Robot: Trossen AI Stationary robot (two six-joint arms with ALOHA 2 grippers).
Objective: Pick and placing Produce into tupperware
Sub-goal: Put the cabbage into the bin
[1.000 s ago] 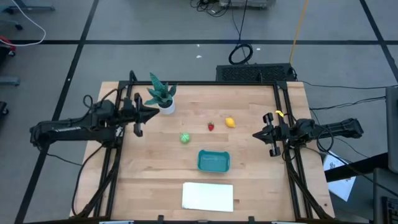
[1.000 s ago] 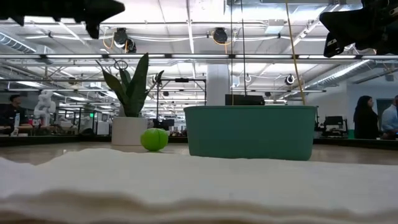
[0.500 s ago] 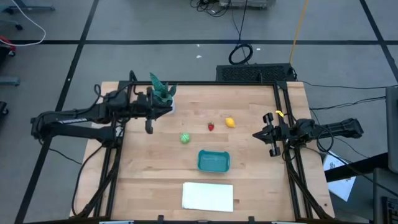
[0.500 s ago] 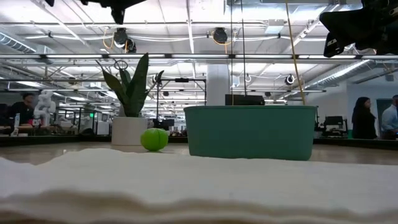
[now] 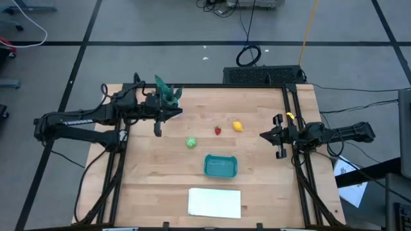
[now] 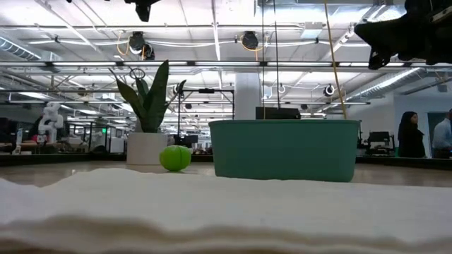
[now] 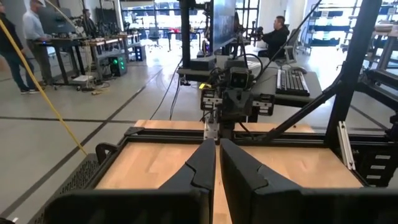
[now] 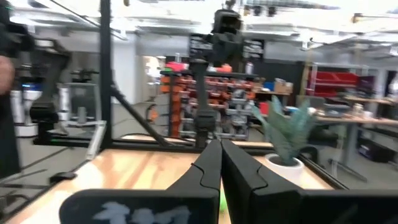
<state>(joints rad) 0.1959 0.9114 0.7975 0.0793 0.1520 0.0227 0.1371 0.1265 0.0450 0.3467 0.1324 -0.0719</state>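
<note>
Probably an open-plan robotics lab: workbenches (image 7: 68, 46), exposed ceiling ducts (image 6: 212, 65).

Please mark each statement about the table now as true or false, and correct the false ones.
1. The tupperware holds no produce. True.
2. The left gripper is shut on the green piece. False: it is shut but empty, up near the potted plant.
3. The strawberry lies between the green piece and the lemon. True.
4. The right gripper is over the tupperware. False: it waits at the table's right edge.
</note>
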